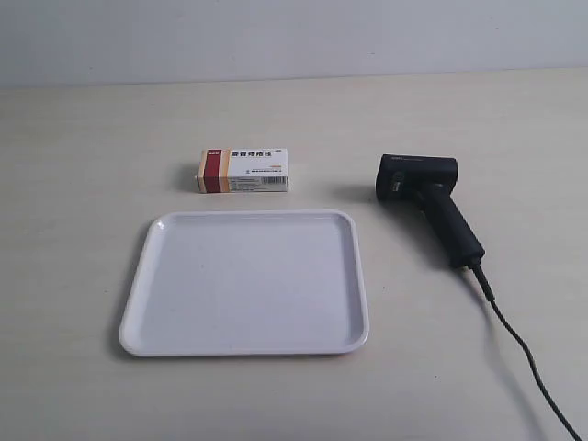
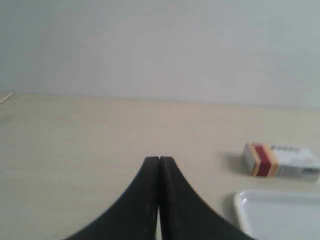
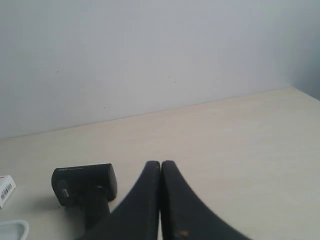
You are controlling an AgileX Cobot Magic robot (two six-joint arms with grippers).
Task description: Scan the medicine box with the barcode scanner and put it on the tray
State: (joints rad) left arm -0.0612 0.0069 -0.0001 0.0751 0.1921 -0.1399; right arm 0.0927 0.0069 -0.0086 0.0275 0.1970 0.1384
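Observation:
The medicine box (image 1: 243,171) lies flat on the table just behind the white tray (image 1: 246,281), its dark red and tan band at the exterior view's left end. The black barcode scanner (image 1: 427,202) lies on its side to the tray's right, cable trailing toward the front right. Neither arm shows in the exterior view. My left gripper (image 2: 159,159) is shut with nothing in it; the medicine box (image 2: 281,160) and a corner of the tray (image 2: 250,205) lie ahead of it, apart. My right gripper (image 3: 160,163) is shut and empty, with the barcode scanner (image 3: 85,187) ahead of it to the left, apart.
The scanner's black cable (image 1: 528,363) runs across the table to the exterior view's front right corner. A pale wall (image 1: 294,37) rises behind the table's far edge. An end of the medicine box (image 3: 6,189) shows at the right wrist view's border.

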